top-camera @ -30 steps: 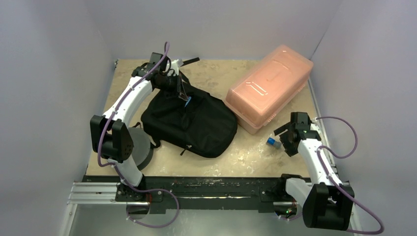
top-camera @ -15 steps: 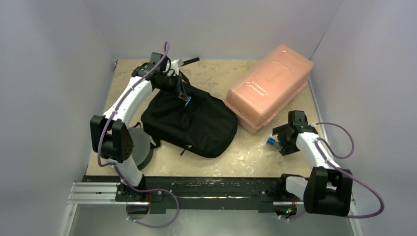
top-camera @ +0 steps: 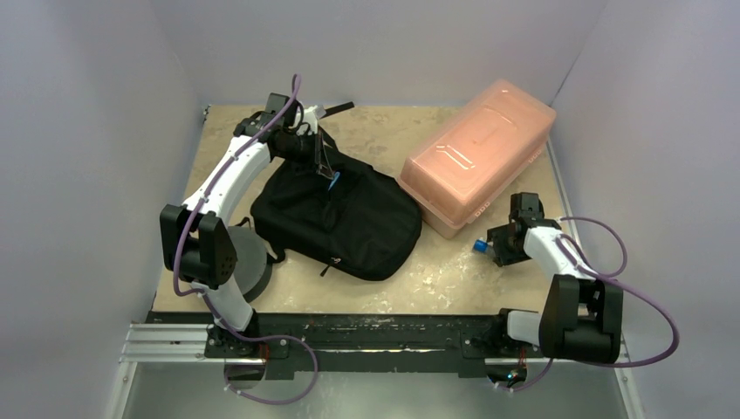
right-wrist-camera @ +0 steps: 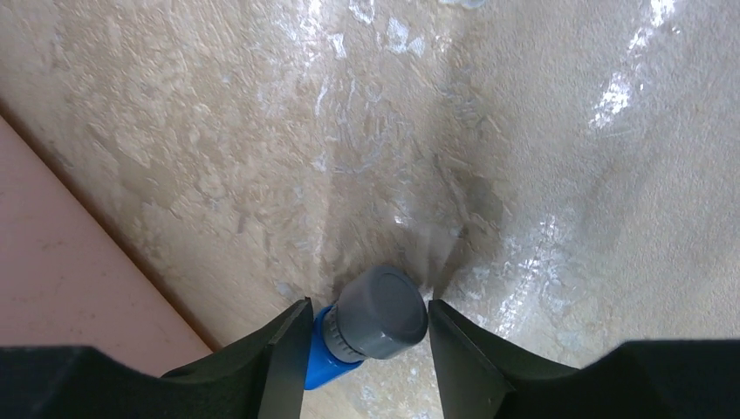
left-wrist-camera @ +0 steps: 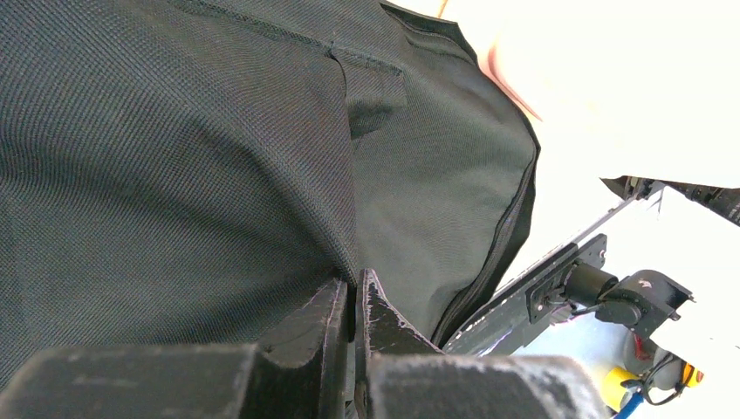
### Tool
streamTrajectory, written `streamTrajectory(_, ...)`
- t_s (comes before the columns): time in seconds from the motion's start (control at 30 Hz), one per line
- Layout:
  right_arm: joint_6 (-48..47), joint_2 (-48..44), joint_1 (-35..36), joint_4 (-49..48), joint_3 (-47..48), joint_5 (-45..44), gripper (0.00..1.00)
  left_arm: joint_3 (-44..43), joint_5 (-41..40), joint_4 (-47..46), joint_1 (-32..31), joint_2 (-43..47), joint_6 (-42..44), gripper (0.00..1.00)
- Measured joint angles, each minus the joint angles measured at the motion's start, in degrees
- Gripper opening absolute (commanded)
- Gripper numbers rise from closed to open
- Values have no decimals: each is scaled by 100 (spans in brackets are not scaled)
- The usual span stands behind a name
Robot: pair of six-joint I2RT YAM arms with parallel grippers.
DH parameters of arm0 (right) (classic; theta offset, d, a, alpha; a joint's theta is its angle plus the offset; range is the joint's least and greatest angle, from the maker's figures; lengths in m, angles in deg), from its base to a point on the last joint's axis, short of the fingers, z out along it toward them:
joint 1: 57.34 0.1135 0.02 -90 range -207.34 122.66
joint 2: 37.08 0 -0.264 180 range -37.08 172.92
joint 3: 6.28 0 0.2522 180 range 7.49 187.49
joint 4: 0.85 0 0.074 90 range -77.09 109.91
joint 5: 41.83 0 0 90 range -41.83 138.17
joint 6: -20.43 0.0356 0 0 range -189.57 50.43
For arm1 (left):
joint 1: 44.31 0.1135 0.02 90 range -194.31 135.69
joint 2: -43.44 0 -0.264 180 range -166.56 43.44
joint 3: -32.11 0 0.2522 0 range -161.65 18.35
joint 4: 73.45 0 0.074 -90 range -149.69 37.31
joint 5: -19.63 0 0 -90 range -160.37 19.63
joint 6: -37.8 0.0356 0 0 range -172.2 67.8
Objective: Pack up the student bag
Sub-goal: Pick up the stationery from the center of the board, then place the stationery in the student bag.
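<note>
The right fingers (right-wrist-camera: 281,356) flank the grey-capped blue tube (right-wrist-camera: 377,325) near the worktop's (top-camera: 436,281) right edge, grip uncertain; the left fingers (left-wrist-camera: 328,321) pinch the student bag (left-wrist-camera: 174,175).

Top camera overlooks the table (top-camera: 436,279); wrist cameras close in on student bag (left-wrist-camera: 174,157) and table.
</note>
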Motion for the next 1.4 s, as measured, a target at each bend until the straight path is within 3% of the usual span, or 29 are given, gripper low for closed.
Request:
streamTrajectory(0.3,-52,-149,-2,-96,-9,-240,24,0,22,2,0,0,0,0)
streamTrajectory(0.43,-188,-348,-2,-118,-55,-358,16,0,33,2,0,0,0,0)
streamTrajectory(0.57,-492,-584,-2,-109,-101,-413,1,0,42,2,-2,0,-2,0)
streamTrajectory(0.9,-1976,-1482,175,348,-245,-52,0,0,48,0,0,11,-4,0)
streamTrajectory(1.03,-2415,-1928,1021,498,-282,315,0,0,48,0,0,11,-4,0)
streamTrajectory(1.17,-2771,-1985,2398,387,-273,682,0,0,48,2,-2,11,-4,0)
streamTrajectory(1.4,-3281,-2170,4223,-291,-48,1093,0,0,46,0,0,11,-4,0)
